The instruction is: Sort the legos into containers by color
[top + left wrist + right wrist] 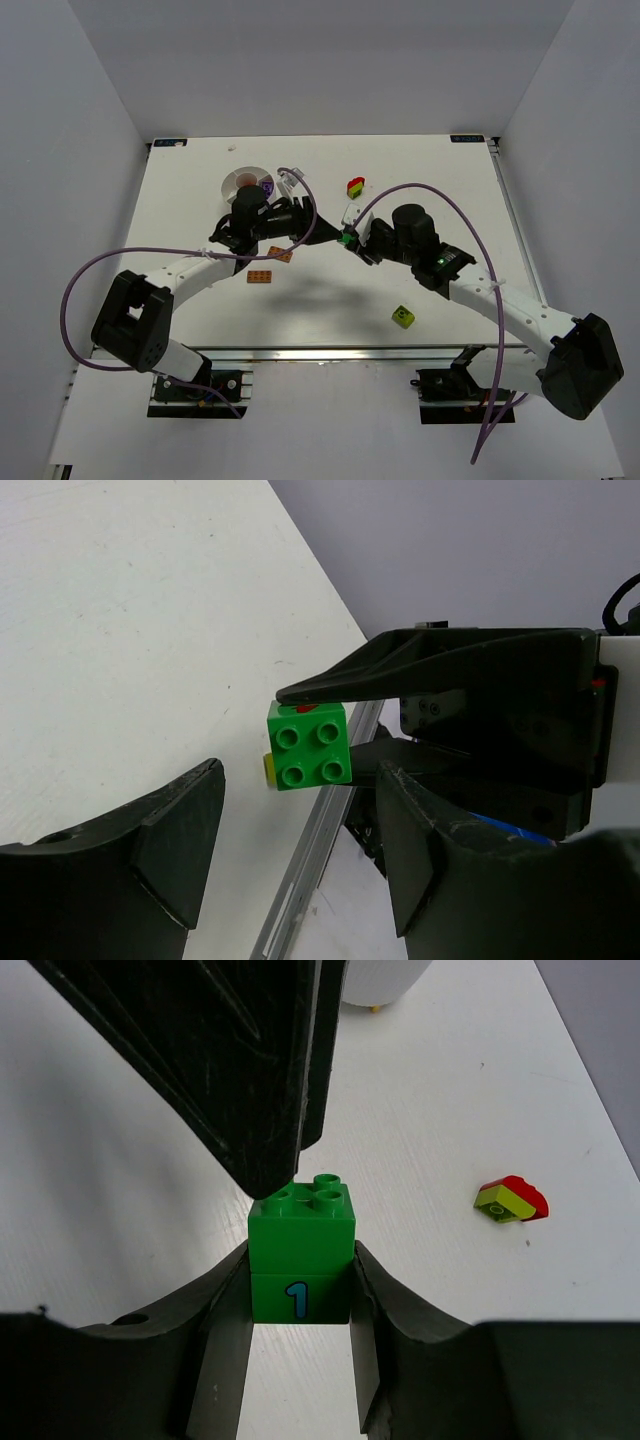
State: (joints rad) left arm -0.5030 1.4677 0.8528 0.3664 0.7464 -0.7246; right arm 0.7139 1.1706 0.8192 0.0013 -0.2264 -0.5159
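Nearest the arm bases, the lime block (pixel 402 317) lies alone on the table (pixel 440 180), well apart from everything else. A little further in, two orange plates (pixel 262 277) sit side by side just below the left arm. None of these is in a dish compartment yet.

Above mid-table the two grippers meet tip to tip. The right gripper (pixel 300 1250) is clamped on the cube (pixel 300 1280), one finger on each flank, and holds it off the table with its studs toward the other arm. The left gripper (pixel 300 768) faces it with its jaws well apart, wider than the cube. The cube sits in line with that gap but is gripped by neither left finger. In the right wrist view a left fingertip sits close against the studded face; I cannot tell whether it touches.

Beyond them the red-yellow-green piece (pixel 510 1201) lies loose on the table. Furthest off, on the left arm's side, is the dish (pixel 224 186), with what looks like a purple piece (pixel 265 186) inside.

This looks like a hand-over of the cube, right to left, since the dish is nearer the left arm. Next, the left jaws need to come onto two free faces and close before the right lets go.
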